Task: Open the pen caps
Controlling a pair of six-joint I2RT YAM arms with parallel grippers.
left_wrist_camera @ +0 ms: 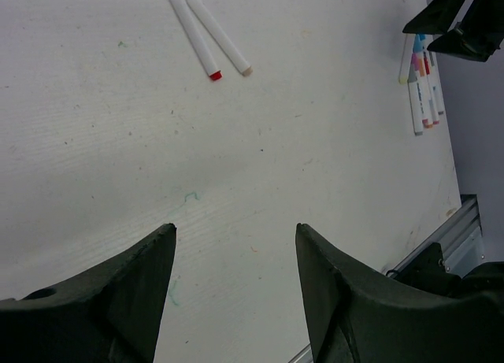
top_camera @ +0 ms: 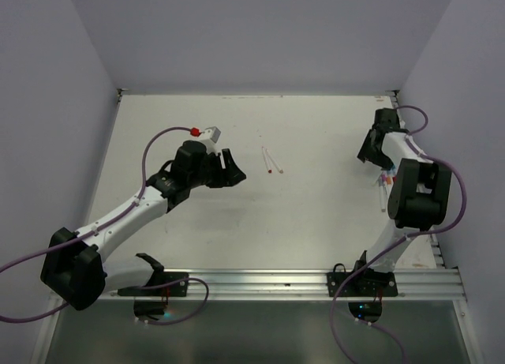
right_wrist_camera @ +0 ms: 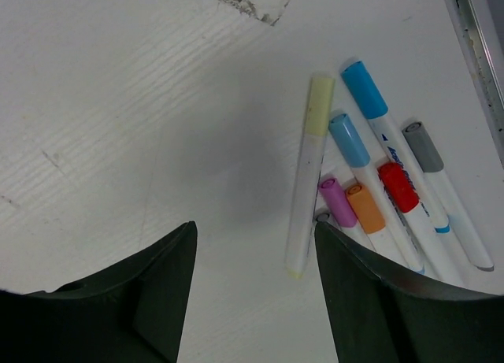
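Observation:
Two white pens [top_camera: 272,160] lie side by side mid-table; in the left wrist view [left_wrist_camera: 201,32] they show one red and one tan end. My left gripper [top_camera: 235,168] [left_wrist_camera: 236,229] is open and empty, left of them. Several capped pens [top_camera: 384,182] lie clustered at the right. In the right wrist view their caps are yellow [right_wrist_camera: 320,105], blue [right_wrist_camera: 364,88], light blue [right_wrist_camera: 348,140], grey [right_wrist_camera: 423,146], red [right_wrist_camera: 398,186], orange [right_wrist_camera: 366,208] and purple [right_wrist_camera: 337,201]. My right gripper [top_camera: 367,155] [right_wrist_camera: 255,225] is open and empty, above the table just left of the yellow-capped pen.
White walls close in the table on the left, back and right. A metal rail [top_camera: 284,281] runs along the near edge by the arm bases. The right pen cluster [left_wrist_camera: 421,87] lies close to the table's right edge [right_wrist_camera: 472,32].

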